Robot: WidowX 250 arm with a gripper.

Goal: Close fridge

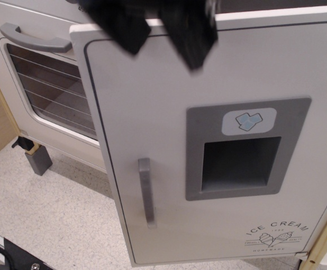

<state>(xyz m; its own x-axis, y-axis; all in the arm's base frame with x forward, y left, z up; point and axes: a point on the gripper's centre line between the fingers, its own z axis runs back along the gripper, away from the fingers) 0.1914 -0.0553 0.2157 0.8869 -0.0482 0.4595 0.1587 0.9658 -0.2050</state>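
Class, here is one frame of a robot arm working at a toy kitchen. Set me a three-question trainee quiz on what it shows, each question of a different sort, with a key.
1. True or false: the fridge door is fully shut, flush with the cabinet.
2. Multiple choice: the door's grey handle runs (A) vertically, left of the dispenser panel; (B) horizontally, above it; (C) diagonally, right of it.
3. Fill in: the gripper hangs over the door's ____ edge.

Key
1. False: the door stands out at an angle, covering part of the oven door.
2. A.
3. Top; its two black fingers show spread apart, blurred.
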